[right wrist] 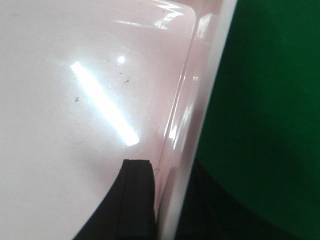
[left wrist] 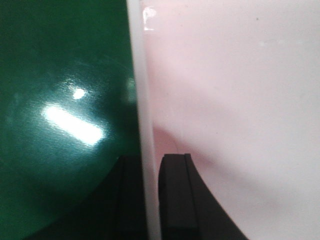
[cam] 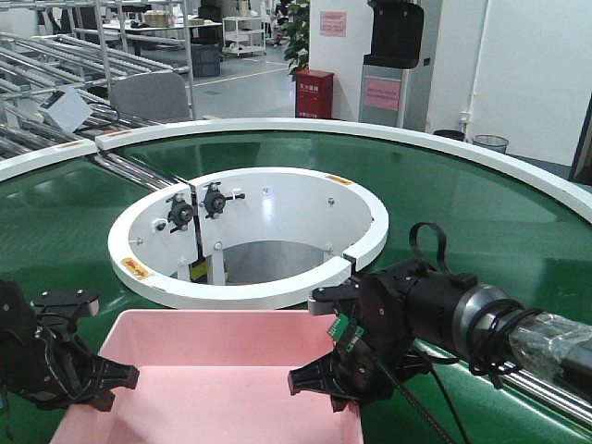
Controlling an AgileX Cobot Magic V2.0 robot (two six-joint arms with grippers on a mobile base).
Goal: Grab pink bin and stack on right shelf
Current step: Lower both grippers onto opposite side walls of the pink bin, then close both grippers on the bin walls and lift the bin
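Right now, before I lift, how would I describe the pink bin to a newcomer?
Find the green conveyor belt curving around a white ring. Just in front of that ring sits the pink bin, with the left pincer and right pincer straddling its side walls. It is the only pink thing on the belt: wide, shallow and empty.

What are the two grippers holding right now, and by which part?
The pink bin. The left gripper pinches its left wall, the right gripper its right wall, each with one finger inside and one outside.
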